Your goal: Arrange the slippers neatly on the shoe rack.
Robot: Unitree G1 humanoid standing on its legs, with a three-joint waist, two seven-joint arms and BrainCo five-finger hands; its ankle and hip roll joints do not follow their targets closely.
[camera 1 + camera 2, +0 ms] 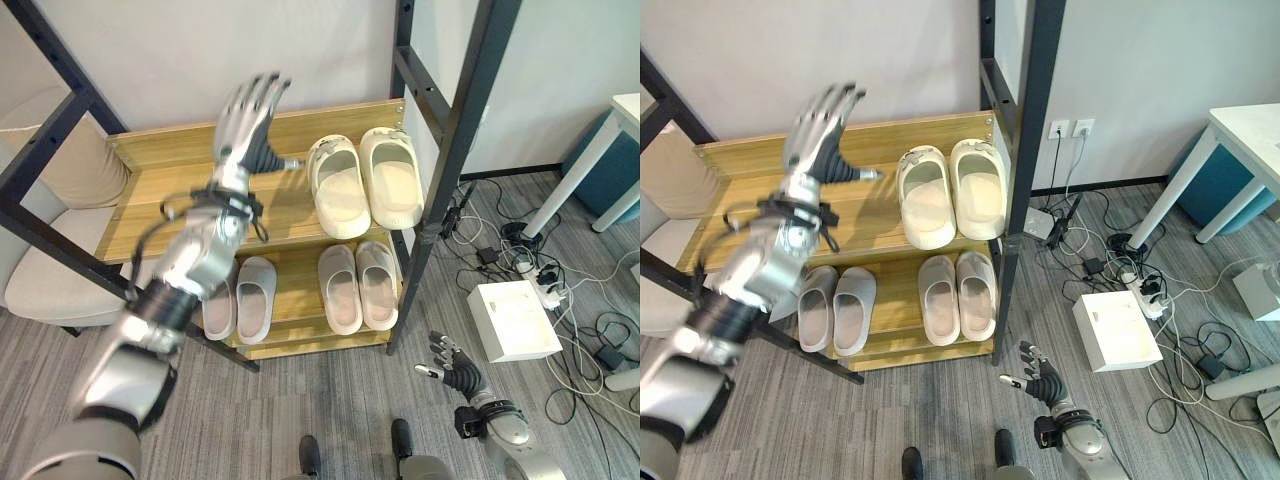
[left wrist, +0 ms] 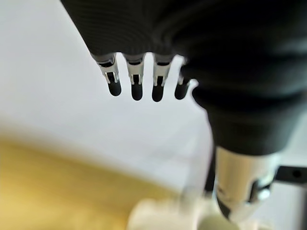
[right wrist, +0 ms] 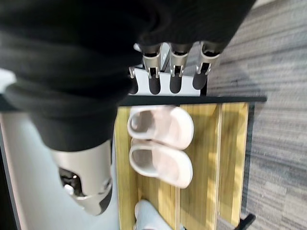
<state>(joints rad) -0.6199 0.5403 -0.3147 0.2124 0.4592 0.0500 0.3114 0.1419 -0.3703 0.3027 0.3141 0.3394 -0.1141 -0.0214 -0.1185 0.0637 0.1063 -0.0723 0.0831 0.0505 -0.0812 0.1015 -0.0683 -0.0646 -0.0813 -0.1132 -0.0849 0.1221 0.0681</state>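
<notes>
Slippers (image 1: 364, 183) paired on shoe rack (image 1: 180, 165); left hand (image 1: 247, 125) raised, fingers released; right hand (image 1: 457, 371) low, fingers relaxed, empty.

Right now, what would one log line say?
left hand open above rack | right hand open, low | three slipper pairs shelved

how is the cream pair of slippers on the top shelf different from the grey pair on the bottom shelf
The cream pair sits on the right of the top shelf; the grey pair sits on the left of the bottom shelf. The cream pair is paler and looks chunkier than the grey pair. The cream pair shows in full, while the left arm partly covers the grey pair. Both are slide slippers set side by side, toes toward the wall.
</notes>
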